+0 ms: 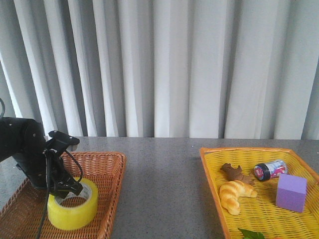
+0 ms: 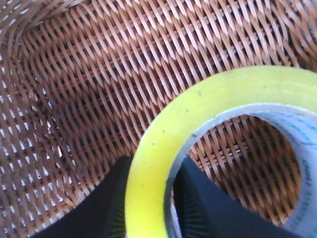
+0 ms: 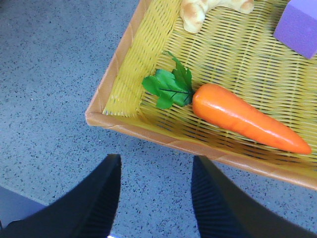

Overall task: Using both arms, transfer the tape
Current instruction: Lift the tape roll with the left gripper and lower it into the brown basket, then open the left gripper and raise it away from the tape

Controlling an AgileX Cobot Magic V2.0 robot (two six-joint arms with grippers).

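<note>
Grey speckled table (image 1: 164, 169), white curtain (image 1: 164, 64) behind. Left: brown wicker basket (image 1: 107, 164) holding the tape (image 1: 75, 206), a yellow roll lying flat near the basket's right wall, white core showing. Left arm (image 1: 27, 154), black with looped cable, reaches down into this basket; left gripper (image 1: 70, 189) sits at the roll's rear rim. In the left wrist view the fingers (image 2: 106, 208) straddle the roll's wall, one outside, one inside the core, both close against the tape (image 2: 163, 148); woven basket floor (image 2: 99, 74) beneath, nothing else in that basket visible. Right: yellow wicker basket (image 1: 212, 172), well apart from the brown one, with bare table between. Contents: croissant (image 1: 235, 195), brown toy piece (image 1: 235, 173) just behind it, small jar (image 1: 269, 170) lying on its side, purple cube (image 1: 291, 192), and a carrot (image 3: 247, 119) with green leaves (image 3: 168, 87) near the front edge. Right gripper (image 3: 153, 198) shows only in its wrist view, fingers (image 3: 99, 198) spread and empty, above the table just outside the yellow basket's front corner (image 3: 99, 116).
</note>
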